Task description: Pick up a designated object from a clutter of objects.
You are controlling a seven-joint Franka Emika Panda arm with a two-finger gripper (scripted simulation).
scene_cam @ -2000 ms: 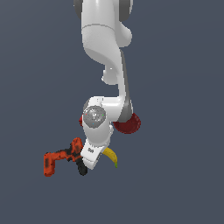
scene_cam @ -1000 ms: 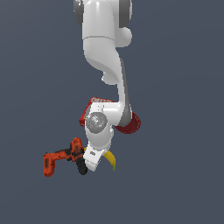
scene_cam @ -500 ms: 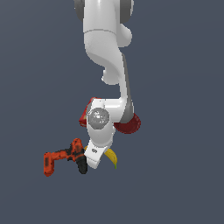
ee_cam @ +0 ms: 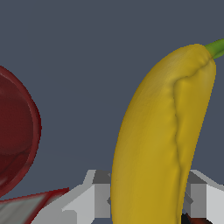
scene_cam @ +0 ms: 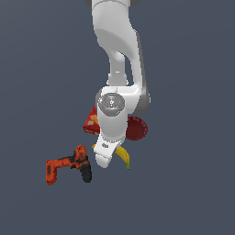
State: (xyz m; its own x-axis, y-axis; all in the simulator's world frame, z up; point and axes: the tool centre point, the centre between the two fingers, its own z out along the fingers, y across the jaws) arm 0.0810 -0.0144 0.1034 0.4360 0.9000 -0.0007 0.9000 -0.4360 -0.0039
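Four objects lie clustered: power drill [scene_cam: 68, 166] leftmost, cracker box [scene_cam: 91, 121], then banana [scene_cam: 123, 157], bowl [scene_cam: 137, 128] rightmost. Gripper [ee_cam: 148, 199] fingers stand apart, straddling the banana's middle, its long axis running crosswise between them, stem away.

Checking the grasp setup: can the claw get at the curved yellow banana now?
Probably yes: the curved yellow banana lies between the claw fingers, nothing blocking; the dark red round bowl sits apart.

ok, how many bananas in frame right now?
1. The banana lies beside the power drill in the exterior view, mostly hidden by the gripper, whose fingers flank it in the wrist view. The arm could be hiding others.
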